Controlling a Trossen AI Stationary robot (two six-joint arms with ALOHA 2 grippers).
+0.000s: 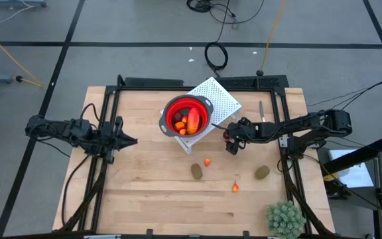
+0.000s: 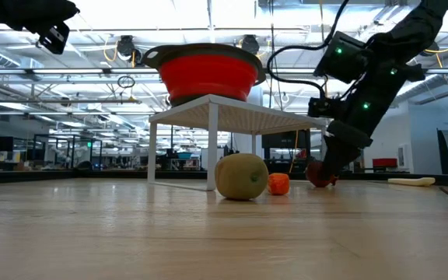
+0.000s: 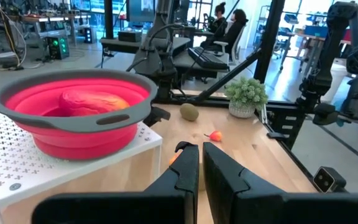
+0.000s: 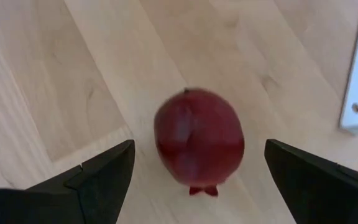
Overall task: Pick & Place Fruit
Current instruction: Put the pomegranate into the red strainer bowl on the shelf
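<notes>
Right tool (image 4: 194, 180) angled down from its outstretched arm, fingers wide, straddling dark red ball fruit (image 4: 199, 138) on wooden tabletop (image 1: 151, 192) beside white perforated stand (image 1: 221, 96). Left tool (image 1: 130, 140) closed, raised, level.

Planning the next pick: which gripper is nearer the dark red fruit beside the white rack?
Right. The right gripper hangs open directly over the dark red fruit, fingers either side. The left gripper waits shut across the table.
</notes>
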